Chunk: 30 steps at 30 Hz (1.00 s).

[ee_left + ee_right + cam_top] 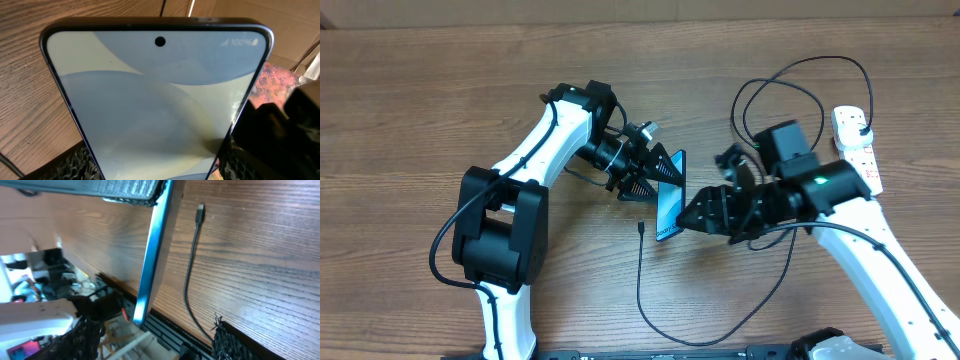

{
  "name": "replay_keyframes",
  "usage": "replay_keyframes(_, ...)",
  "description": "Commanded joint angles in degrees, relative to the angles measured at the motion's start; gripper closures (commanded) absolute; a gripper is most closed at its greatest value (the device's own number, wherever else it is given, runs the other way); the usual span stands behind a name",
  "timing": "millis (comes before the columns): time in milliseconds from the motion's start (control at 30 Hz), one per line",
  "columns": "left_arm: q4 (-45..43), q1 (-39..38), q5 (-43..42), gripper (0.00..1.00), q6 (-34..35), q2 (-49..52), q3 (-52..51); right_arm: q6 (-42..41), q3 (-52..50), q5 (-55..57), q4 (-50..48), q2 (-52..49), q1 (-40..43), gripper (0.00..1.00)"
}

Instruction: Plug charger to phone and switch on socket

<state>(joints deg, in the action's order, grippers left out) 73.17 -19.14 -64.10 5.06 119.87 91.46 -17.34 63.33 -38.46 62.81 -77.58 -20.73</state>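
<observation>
Middle of the table (420, 100): the phone (669, 200) is up off the wood, turned on its thin side, between the two grippers.
Phone screen: lit up pale blue. The left wrist view shows a small black dot near its top edge.
Left gripper (658, 172): grasping the phone. Its fingers (75, 162) press on the two long sides, down at the bottom of the left wrist view.
Right gripper (692, 215): spread wide, with its nose right at the lower end of the phone. Its fingers (232, 340) stand well apart, the phone's thin edge sits between them, and they do not pinch it.
Charger (642, 290): a thin black cable lying on the wood, with nothing holding it.
Charger tip (640, 228): just beside the lower left of the phone, flat on the table, not plugged in.
Cable path: from the tip it runs down the frame, bends right, goes under the right arm and makes loops at the upper right.
Socket (855, 150): a white strip at the far right of the overhead view, well apart from the phone, with a dark plug in its upper end.
</observation>
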Motion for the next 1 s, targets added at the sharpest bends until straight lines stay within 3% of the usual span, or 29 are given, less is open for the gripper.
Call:
replay_keyframes(0,0.0,-0.7,-2.4,0.29,-2.1,-0.2,1.3,-6.3,0.7,5.7,-2.2,-1.1,-3.1,0.27)
replay_keyframes(67,0.0,-0.8,-1.9,0.29,-2.1,-0.2,1.3,-7.5,0.7,6.1,-4.4,-1.9,-5.0,0.30)
replay_keyframes(300,0.0,-0.9,-1.7,0.29,-2.1,-0.2,1.3,-8.4,0.7,8.8,-8.8,-3.8,-8.6,0.54)
replay_keyframes(500,-0.7,-0.9,1.0,0.26,-2.1,-0.2,1.3,-8.4,0.7,17.3,-5.1,-3.8,-8.4,0.52)
replay_keyframes(633,-2.5,-0.9,12.8,0.26,0.3,-0.2,1.3,-10.6,0.7,25.6,-1.1,-3.8,-8.4,0.44)
replay_keyframes(767,-3.0,-1.1,23.1,0.25,1.8,-0.2,1.3,-14.6,0.7,33.1,1.8,-3.8,-8.4,0.21)
replay_keyframes(833,-3.0,-1.3,25.8,0.25,1.8,-0.2,1.3,-17.4,0.7,37.3,3.0,-3.8,-8.0,0.17)
replay_keyframes(967,-3.6,-2.7,30.4,0.16,1.8,-0.2,1.3,-21.7,0.7,43.8,5.0,-3.8,-4.2,0.00)
